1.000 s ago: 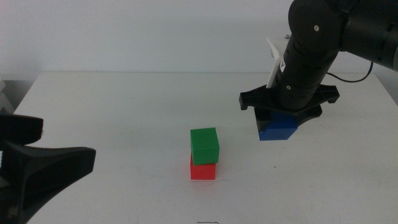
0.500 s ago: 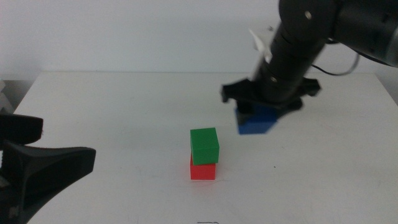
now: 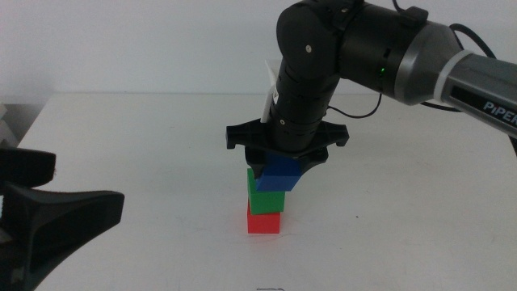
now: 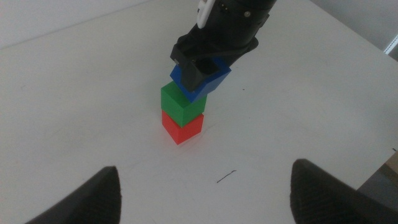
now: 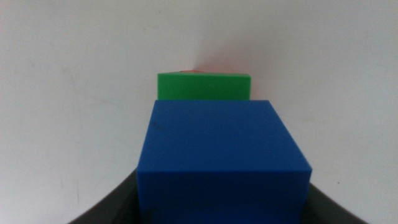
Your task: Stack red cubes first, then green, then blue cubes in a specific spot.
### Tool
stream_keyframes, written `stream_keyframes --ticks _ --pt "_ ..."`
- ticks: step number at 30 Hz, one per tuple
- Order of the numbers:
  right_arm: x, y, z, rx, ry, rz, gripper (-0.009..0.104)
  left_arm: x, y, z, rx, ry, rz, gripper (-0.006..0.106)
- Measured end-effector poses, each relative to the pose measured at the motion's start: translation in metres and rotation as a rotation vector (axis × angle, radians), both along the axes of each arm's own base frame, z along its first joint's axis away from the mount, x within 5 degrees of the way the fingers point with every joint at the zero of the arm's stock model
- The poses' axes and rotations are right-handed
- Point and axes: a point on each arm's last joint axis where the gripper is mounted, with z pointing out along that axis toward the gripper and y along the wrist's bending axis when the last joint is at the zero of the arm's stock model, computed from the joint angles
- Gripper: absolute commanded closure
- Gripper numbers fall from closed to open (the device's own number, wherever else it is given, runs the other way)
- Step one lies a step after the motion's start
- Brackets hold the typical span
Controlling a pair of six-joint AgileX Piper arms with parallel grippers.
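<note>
**Blue cube held over the green-on-red stack**

From my seat, the right gripper (image 3: 279, 166) is the one at work. It hangs over the middle of the white table (image 3: 145, 137), reaching in from the right side, and its jaws are clamped on the blue cube (image 3: 280, 175). In the middle view the blue cube sits tilted, its lower edge overlapping the top of the green cube (image 3: 265, 201); I cannot tell from there whether the two are touching or just apart. The left wrist view shows the same thing: the blue cube (image 4: 202, 79) skewed and shifted a little to one side of the green cube (image 4: 181, 102), not squared up with it.

The green cube rests flat on the red cube (image 3: 264, 221), and the red cube stands on the bare tabletop. In the left wrist view the red cube (image 4: 182, 125) is directly below the green one, their faces close to flush.

My right wrist camera is filled mostly by the blue cube (image 5: 222, 157) between the jaws, with a strip of the green cube (image 5: 203, 86) visible past it and a thin sliver of red beyond that.

The left gripper (image 3: 48, 210) waits high at the left side, well apart from the stack, its jaws spread wide with nothing between them.
</note>
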Motion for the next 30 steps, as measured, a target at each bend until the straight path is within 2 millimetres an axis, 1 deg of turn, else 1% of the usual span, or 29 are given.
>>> stream_keyframes --ticks 3,4,6,10,18,23,30 --pt "0.003 0.004 -0.002 -0.01 -0.01 -0.015 0.096 0.0 0.0 0.0 0.0 0.0 0.0 0.008" --pt "0.004 0.01 -0.004 -0.007 -0.014 -0.009 0.096 0.0 0.0 0.0 0.0 0.0 0.0 0.008" --pt "0.006 0.015 -0.005 -0.001 -0.017 -0.003 0.096 0.0 0.0 0.0 0.0 0.0 0.0 0.008" --pt "0.009 0.019 -0.007 0.001 -0.02 -0.002 0.096 0.0 0.0 0.0 0.0 0.0 0.0 0.008" --pt "0.011 0.019 -0.008 -0.004 -0.026 -0.007 0.096 0.0 0.0 0.0 0.0 0.0 0.0 0.008" --pt "0.011 0.017 -0.004 -0.009 -0.043 -0.006 0.096 0.0 0.0 0.0 0.0 0.0 0.0 0.008" --pt "0.004 0.006 0.0 -0.037 -0.05 -0.009 0.096 0.0 0.0 0.0 0.0 0.0 0.0 0.008"
